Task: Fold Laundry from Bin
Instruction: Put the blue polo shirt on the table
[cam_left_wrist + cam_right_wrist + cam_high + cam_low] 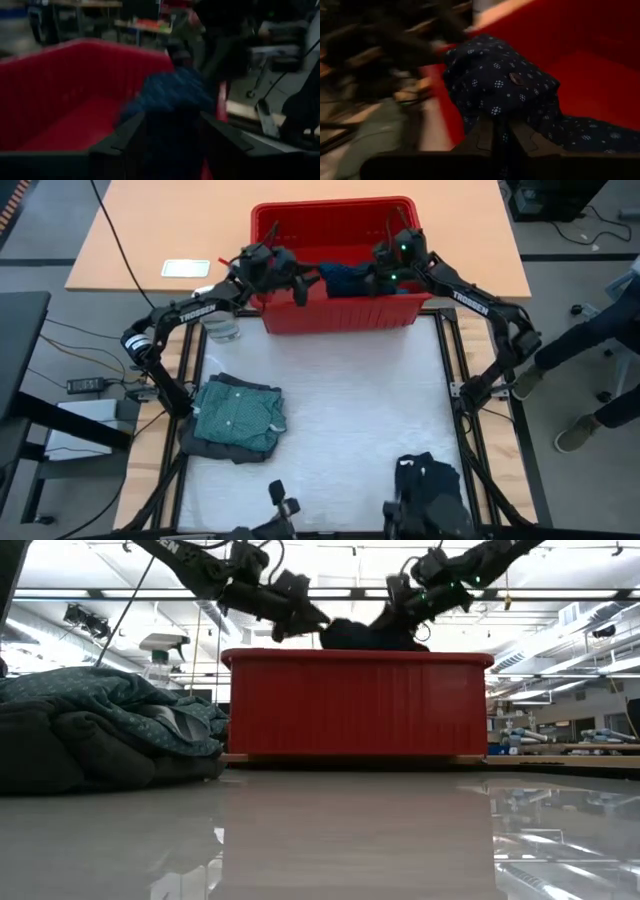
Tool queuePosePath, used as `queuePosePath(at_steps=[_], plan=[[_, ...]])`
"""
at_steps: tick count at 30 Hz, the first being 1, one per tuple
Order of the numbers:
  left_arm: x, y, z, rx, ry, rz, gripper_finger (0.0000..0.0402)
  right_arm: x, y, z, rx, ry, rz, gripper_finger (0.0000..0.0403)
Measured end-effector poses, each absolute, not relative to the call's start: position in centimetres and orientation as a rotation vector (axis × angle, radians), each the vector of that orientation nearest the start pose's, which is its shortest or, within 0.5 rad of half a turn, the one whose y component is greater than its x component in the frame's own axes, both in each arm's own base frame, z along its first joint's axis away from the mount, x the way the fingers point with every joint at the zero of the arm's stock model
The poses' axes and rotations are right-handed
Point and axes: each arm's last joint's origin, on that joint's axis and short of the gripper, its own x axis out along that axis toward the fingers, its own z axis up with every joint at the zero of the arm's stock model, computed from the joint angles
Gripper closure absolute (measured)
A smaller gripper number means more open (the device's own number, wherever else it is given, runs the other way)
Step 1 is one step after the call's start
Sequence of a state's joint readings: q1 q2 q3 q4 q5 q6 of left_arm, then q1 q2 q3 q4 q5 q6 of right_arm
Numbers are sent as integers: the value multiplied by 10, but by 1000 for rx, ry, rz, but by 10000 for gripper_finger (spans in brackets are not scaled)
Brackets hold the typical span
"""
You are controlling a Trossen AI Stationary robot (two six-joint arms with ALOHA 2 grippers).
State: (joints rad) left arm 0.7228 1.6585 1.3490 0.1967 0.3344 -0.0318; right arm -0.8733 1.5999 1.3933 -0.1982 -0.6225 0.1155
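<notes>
Both arms reach over the red bin (340, 315) at the table's far edge, where the right gripper (502, 132) pinches a fold of the navy dotted garment (505, 85) lifted above the rim. The left gripper (300, 288), fingers spread, hangs just beside that cloth. A folded teal-green dotted shirt (238, 412) lies on a dark grey piece (215, 448) on the white mat (350, 400).
</notes>
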Motion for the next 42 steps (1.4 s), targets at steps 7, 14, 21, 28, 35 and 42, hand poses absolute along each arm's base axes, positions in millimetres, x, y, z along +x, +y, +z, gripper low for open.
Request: queuePosePath(at_steps=[7,14,21,28,35,42], plan=[[318,225,343,32,67,277,219,263,-232,367,295,202,-221,377],[334,200,343,101,63,163,218,272,-224,374,268,145,-229,377],[337,196,345,65,48,212,241,275,-208,383,252,129,-189,377],[333,178,370,147,-84,118,379,260,-182,412,194,57,-150,330],[325,130,414,122,-231,-12,384,229,-138,449,212,-12,47,328],[347,54,390,-148,74,-243,379,221,-83,425,458,336,196,323]])
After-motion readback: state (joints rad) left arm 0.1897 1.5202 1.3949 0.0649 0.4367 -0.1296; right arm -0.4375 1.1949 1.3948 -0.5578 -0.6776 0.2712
